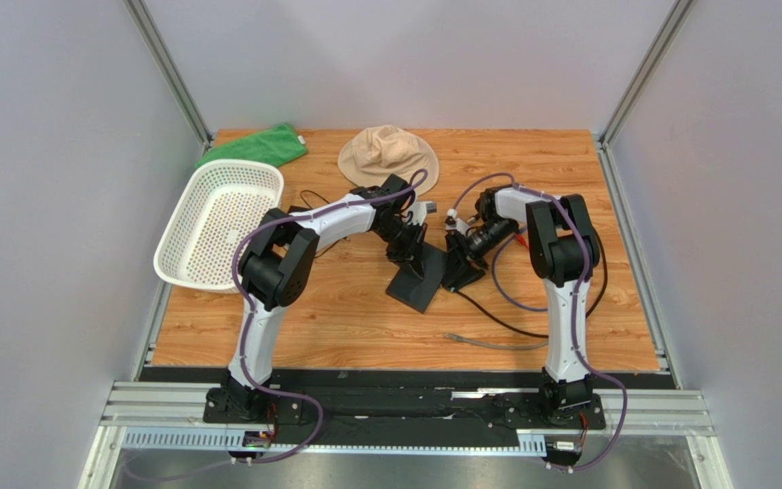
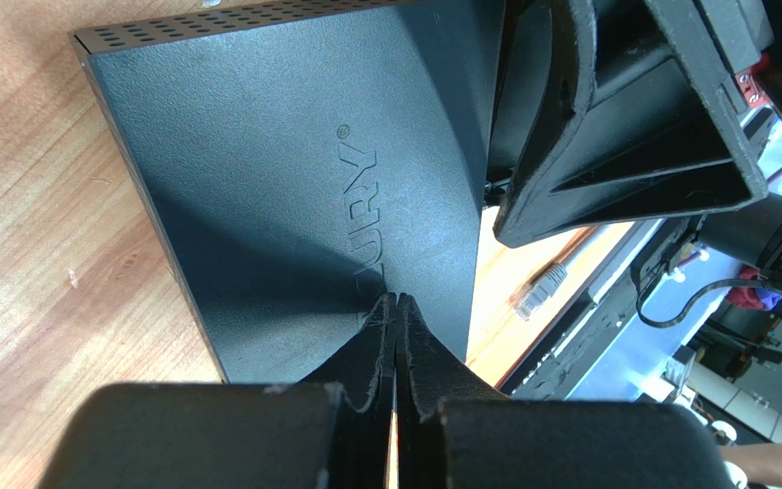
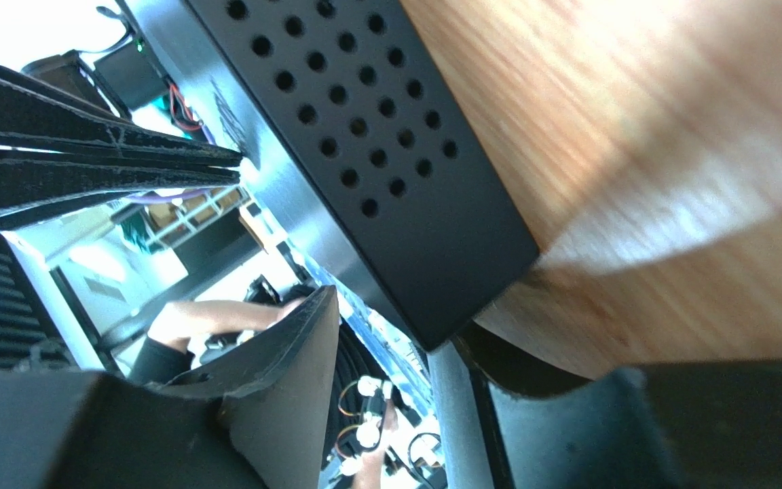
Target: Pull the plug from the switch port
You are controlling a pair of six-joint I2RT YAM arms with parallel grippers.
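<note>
My closed left gripper (image 2: 396, 297) pins the switch (image 2: 263, 183) mid-frame; my right gripper (image 3: 395, 346) gapes astride its vented corner. It looks rigid, light, slick: I'd clamp its edges.

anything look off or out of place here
A grey cable lies loose on the table near the switch. Its clear plug rests bare on the wood, in no port. The switch also sits skewed to the table edges, with the shut left gripper pressing on its top.
</note>
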